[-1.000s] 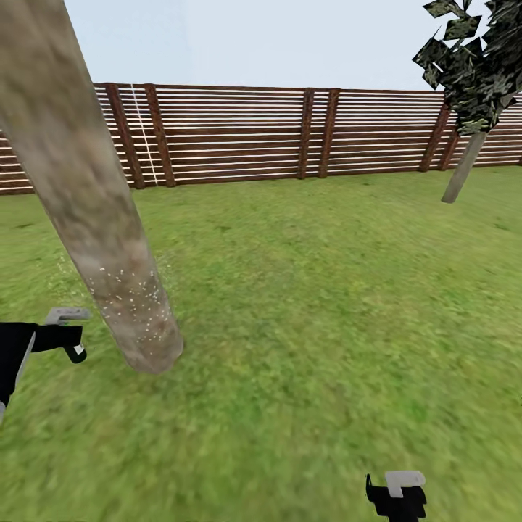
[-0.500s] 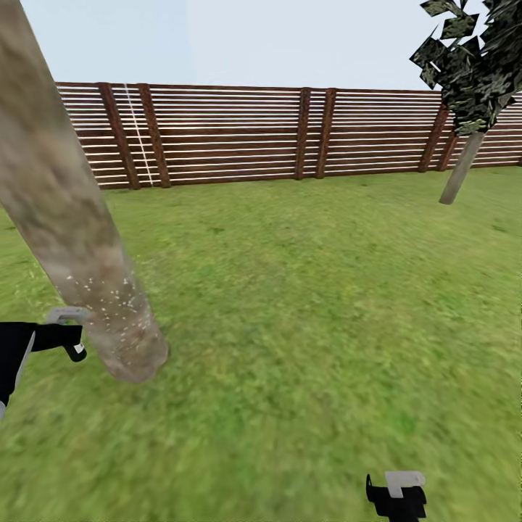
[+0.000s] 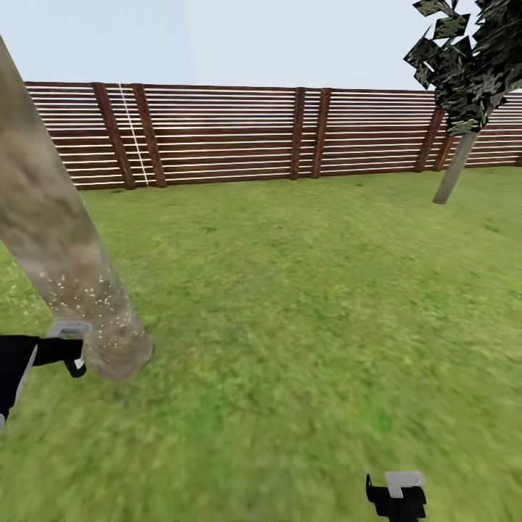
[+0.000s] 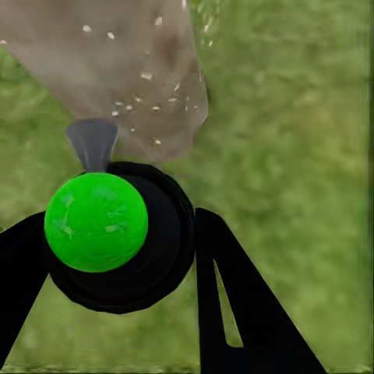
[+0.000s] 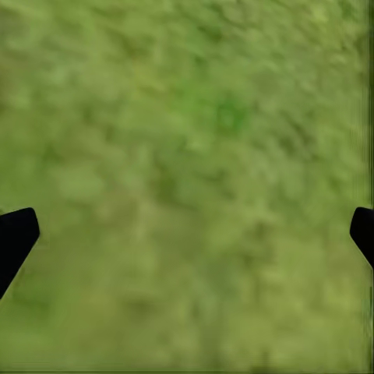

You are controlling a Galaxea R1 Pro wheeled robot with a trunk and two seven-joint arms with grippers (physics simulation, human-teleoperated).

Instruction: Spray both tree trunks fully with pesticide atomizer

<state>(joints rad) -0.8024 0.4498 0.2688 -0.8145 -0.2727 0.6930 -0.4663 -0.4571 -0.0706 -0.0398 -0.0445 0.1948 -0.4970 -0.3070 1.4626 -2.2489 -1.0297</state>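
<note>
In the left wrist view my left gripper point(image 4: 117, 261) is shut on the pesticide atomizer point(image 4: 125, 241), a dark round bottle with a bright green spot on top. Its grey nozzle point(image 4: 92, 142) points at the base of the near tree trunk point(image 4: 117, 62), which carries white specks. The head view has this left gripper point(image 3: 71, 349) low at the left, right beside the thick pale leaning trunk point(image 3: 54, 239). A second tree point(image 3: 464, 65) stands far off at the right by the fence. My right gripper point(image 3: 397, 496) hangs open over grass, its fingertips point(image 5: 15, 234) wide apart.
A brown slatted wooden fence point(image 3: 232, 134) closes the far side of the lawn. Green grass point(image 3: 304, 304) stretches between the near trunk and the distant tree, with nothing standing on it.
The whole head view has shifted, so the near trunk and the fence now sit further left in the picture. The right gripper keeps its place in the view, but the left one sits slightly lower.
</note>
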